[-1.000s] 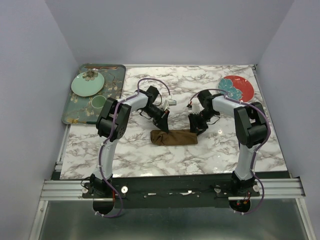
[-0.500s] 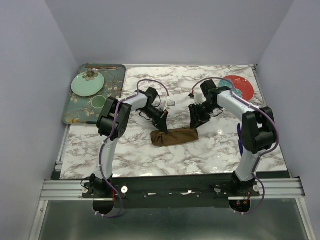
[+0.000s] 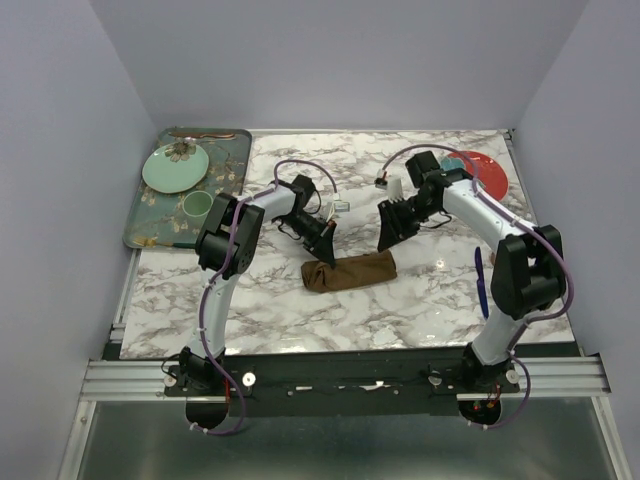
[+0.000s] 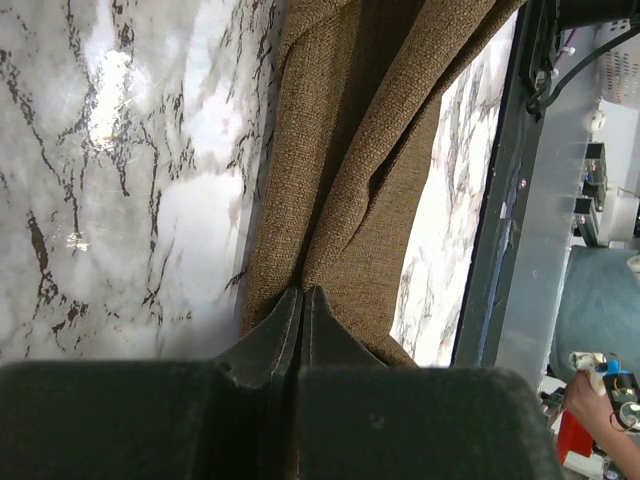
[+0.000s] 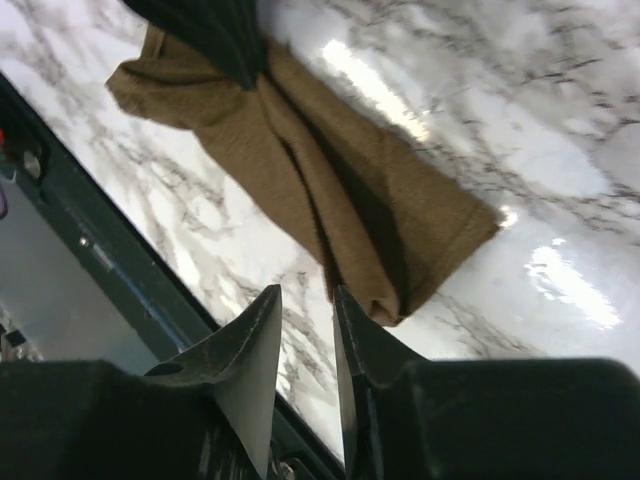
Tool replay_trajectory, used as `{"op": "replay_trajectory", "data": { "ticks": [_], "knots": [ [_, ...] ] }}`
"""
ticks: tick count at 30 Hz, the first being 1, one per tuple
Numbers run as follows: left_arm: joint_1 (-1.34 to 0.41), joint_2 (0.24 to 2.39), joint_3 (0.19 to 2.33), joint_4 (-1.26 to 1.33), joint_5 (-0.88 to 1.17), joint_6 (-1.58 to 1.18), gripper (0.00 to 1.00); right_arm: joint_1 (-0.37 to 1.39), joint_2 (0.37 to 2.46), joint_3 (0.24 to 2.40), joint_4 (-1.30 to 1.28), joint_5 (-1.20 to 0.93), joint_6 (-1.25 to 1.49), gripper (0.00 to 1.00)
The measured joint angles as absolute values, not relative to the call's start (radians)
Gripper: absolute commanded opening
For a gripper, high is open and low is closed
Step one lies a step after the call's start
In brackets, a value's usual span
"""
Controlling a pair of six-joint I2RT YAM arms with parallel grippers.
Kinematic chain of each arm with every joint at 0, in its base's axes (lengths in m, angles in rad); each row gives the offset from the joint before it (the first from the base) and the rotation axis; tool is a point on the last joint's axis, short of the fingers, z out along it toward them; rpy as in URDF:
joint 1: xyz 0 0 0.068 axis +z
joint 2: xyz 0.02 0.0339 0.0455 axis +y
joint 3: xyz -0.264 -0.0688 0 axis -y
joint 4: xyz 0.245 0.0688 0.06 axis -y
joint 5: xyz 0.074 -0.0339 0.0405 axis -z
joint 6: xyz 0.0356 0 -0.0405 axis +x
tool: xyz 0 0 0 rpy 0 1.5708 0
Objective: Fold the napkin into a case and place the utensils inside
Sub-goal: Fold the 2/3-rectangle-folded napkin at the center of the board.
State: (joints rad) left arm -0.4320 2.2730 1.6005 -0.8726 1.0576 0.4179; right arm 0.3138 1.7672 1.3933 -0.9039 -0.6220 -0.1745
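Pinching the left end of the napkin (image 4: 350,200) with the left gripper (image 4: 302,300), jaws pressed flat together on a ridge of cloth, no gap showing. Hovering above the right end with the right gripper (image 5: 300,320), jaws a little apart, nothing between them, clear of the cloth

Outward from the grip: already folded into a narrow brown case (image 3: 352,271), lying crosswise on the marble table (image 3: 300,330); bunched at the pinched end, squared off at the other, with a dark crease down the middle seen from the right wrist. Cannot tell which end is the open mouth

Farther out: blue-handled utensil (image 3: 480,283) flat on the marble beside the right arm, well apart from the case. Copper-brown utensil (image 3: 200,134) seemingly along the far rim of the floral tray (image 3: 137,228), too small to be sure

Step in hand, by judgement: still adjusting the folded napkin, loading not yet begun; probably going back to its right end with the right gripper

To do it well:
- hold the left pinch firm as anchor, lifting only the top layer so the pouch gapes
- avoid dragging or unrolling the fold
- once the napkin is settled, take the blue handle near its middle with the right gripper
- come in low along the long axis, sliding rather than dropping
- release left only once the tip sits well inside
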Motion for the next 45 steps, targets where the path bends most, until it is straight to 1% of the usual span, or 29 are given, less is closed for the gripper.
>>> {"op": "replay_trajectory", "data": {
  "ticks": [7, 11, 14, 17, 18, 24, 28, 31, 32, 33, 36, 38, 41, 45],
  "knots": [
    [-0.427, 2.280, 1.613, -0.878, 1.058, 0.409, 0.06, 0.387, 1.748, 1.308, -0.896, -0.662, -0.191, 0.33],
    [-0.426, 2.282, 1.614, -0.879, 1.058, 0.406, 0.07, 0.398, 1.781, 1.307, -0.859, -0.639, -0.191, 0.33],
    [-0.426, 2.286, 1.620, -0.884, 1.058, 0.402, 0.10, 0.397, 1.855, 1.323, -0.816, -0.602, -0.178, 0.33],
    [-0.425, 2.290, 1.626, -0.886, 1.058, 0.400, 0.21, 0.397, 1.915, 1.327, -0.787, -0.571, -0.161, 0.33],
    [-0.425, 2.291, 1.627, -0.887, 1.058, 0.399, 0.28, 0.397, 1.929, 1.327, -0.780, -0.564, -0.157, 0.33],
    [-0.415, 2.279, 1.624, -0.880, 1.079, 0.392, 0.52, 0.397, 1.971, 1.329, -0.767, -0.527, -0.114, 0.32],
    [-0.385, 2.216, 1.592, -0.819, 1.061, 0.364, 0.57, 0.397, 1.972, 1.329, -0.764, -0.514, -0.094, 0.32],
    [-0.322, 2.108, 1.550, -0.757, 1.031, 0.297, 0.60, 0.397, 1.976, 1.333, -0.765, -0.508, -0.078, 0.32],
    [-0.293, 2.055, 1.541, -0.737, 1.018, 0.276, 0.62, 0.397, 1.977, 1.334, -0.767, -0.508, -0.075, 0.32],
    [-0.276, 2.020, 1.534, -0.725, 1.003, 0.264, 0.68, 0.397, 1.979, 1.335, -0.767, -0.508, -0.071, 0.32],
    [-0.237, 1.885, 1.484, -0.694, 0.969, 0.230, 0.73, 0.397, 1.983, 1.340, -0.771, -0.508, -0.062, 0.31],
    [-0.244, 1.792, 1.421, -0.673, 0.940, 0.196, 0.73, 0.397, 1.987, 1.344, -0.775, -0.508, -0.057, 0.31],
    [-0.285, 1.671, 1.291, -0.638, 0.870, 0.144, 0.69, 0.397, 1.993, 1.352, -0.783, -0.508, -0.052, 0.31],
    [-0.374, 1.581, 1.148, -0.590, 0.747, 0.082, 0.59, 0.397, 1.999, 1.359, -0.791, -0.508, -0.050, 0.31]
  ]
}}
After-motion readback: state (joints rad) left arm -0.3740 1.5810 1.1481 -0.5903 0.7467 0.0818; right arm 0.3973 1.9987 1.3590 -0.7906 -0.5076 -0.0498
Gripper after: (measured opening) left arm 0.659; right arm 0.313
